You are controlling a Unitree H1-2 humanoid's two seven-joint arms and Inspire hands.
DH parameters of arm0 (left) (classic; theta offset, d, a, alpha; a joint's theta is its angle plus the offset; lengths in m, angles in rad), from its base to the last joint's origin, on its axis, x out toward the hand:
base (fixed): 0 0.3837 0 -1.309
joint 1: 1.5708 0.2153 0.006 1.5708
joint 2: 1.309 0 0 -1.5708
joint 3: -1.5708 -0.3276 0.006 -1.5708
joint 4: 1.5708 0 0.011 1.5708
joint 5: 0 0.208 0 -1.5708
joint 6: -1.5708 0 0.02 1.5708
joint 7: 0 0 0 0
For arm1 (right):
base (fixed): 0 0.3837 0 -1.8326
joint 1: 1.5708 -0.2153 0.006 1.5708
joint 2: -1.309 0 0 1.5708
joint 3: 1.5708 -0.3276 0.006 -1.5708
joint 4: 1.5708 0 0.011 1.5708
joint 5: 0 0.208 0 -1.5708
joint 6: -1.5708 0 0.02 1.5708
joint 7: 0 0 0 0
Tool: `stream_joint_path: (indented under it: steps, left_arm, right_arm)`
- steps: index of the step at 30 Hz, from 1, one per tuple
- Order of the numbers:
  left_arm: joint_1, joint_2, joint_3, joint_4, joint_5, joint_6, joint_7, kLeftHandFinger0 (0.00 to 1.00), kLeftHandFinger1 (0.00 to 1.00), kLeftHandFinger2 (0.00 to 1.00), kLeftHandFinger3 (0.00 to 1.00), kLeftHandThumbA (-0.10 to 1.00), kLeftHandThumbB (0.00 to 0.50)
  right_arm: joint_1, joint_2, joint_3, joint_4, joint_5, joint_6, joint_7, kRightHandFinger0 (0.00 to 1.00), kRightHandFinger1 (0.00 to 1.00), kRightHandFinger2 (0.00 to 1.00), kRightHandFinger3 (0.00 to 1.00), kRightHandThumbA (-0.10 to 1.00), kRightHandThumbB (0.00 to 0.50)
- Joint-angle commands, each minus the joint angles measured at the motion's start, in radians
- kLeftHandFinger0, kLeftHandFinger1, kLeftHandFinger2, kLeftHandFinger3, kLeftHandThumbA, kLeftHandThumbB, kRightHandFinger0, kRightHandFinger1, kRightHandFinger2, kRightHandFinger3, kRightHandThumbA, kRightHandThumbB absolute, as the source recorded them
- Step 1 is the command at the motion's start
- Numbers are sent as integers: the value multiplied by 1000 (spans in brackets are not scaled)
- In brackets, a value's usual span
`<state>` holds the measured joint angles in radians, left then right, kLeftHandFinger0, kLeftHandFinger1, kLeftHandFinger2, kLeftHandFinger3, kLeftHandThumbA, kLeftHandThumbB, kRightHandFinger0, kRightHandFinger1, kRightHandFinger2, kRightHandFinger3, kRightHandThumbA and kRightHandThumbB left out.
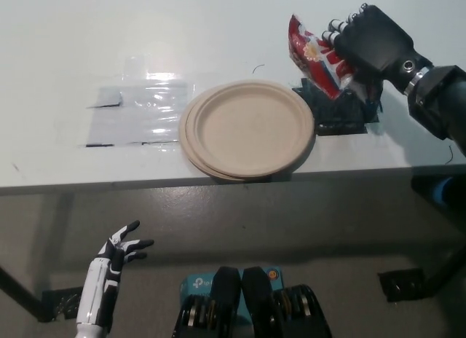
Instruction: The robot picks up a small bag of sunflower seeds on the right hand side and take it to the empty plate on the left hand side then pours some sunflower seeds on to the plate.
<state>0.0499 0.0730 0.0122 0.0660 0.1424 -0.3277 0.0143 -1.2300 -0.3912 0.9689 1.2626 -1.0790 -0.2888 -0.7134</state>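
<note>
Lab-like room: bare white table [87,32]

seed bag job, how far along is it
Pickup looks done: the black right hand holds the red seed bag off the table. In hand: carrying it; the bag sits just right of the plate. Left: pouring, since the plate looks empty. The white left hand rests open, low.

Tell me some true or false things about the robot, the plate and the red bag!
1. The black right hand holds the red bag. True.
2. The plate has seeds on it. False: no seeds show on it.
3. The bag is right over the middle of the plate. False: it hangs beyond the plate's right edge.
4. The white left hand is in front of the table's edge, open and holding nothing. True.
5. The plate sits near the table's front edge. True.
</note>
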Motion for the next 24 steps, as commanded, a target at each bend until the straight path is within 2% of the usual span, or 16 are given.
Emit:
stream_joint_path:
  steps: [1,3,5,6,8,10,12,15,17,18,20,22,24]
  left_arm:
    - [-6,10,6,-19,21,-28,21,699,713,634,828,1000,0]
    - [-3,9,5,-24,28,-24,22,703,715,637,830,1000,0]
    - [-2,8,4,-26,26,-22,19,708,715,637,831,1000,8]
    - [-2,8,4,-23,23,-28,19,701,710,634,827,1000,9]
    - [-1,9,3,-27,24,-26,16,699,707,631,826,1000,11]
    - [-3,9,2,-29,26,-22,16,701,705,631,827,1000,14]
    - [-5,12,2,-32,29,-23,13,703,704,631,826,1000,16]
    - [-9,14,3,-34,18,-22,8,702,705,630,824,1000,19]
    - [-11,17,1,-36,24,-19,7,699,702,628,821,1000,17]
    - [-13,18,0,-38,21,-14,4,699,700,626,820,1000,17]
    - [-17,23,-2,-41,30,-13,3,702,688,620,818,1000,1]
    - [-18,22,-3,-42,28,-12,4,686,671,611,811,1000,9]
    - [-16,22,-4,-44,27,-13,4,685,666,608,812,1000,16]
  right_arm:
    - [-102,-19,25,-21,-74,85,-92,0,97,541,455,-100,322]
    - [-106,-5,64,-12,-119,124,-98,0,54,518,442,-100,285]
    - [-107,20,85,1,-130,150,-92,0,44,510,421,-100,280]
    - [-110,29,91,2,-133,147,-74,0,35,507,425,-100,267]
    - [-112,38,102,-1,-135,127,-56,0,28,514,438,-100,270]
    - [-114,62,107,17,-131,127,-53,0,4,510,382,-100,283]
    - [-120,89,120,33,-144,140,-52,0,0,403,268,-36,321]
    - [-127,105,138,45,-160,148,-40,0,0,348,163,-19,345]
    - [-131,116,154,43,-170,145,-12,0,0,359,152,-96,356]
    - [-132,121,165,44,-180,159,-20,0,0,354,119,-100,356]
    - [-132,131,162,51,-170,138,-15,0,0,351,127,-100,345]
    - [-135,140,169,60,-177,148,-5,0,0,343,125,-100,359]
    - [-139,151,181,68,-189,157,19,0,0,266,98,-78,368]
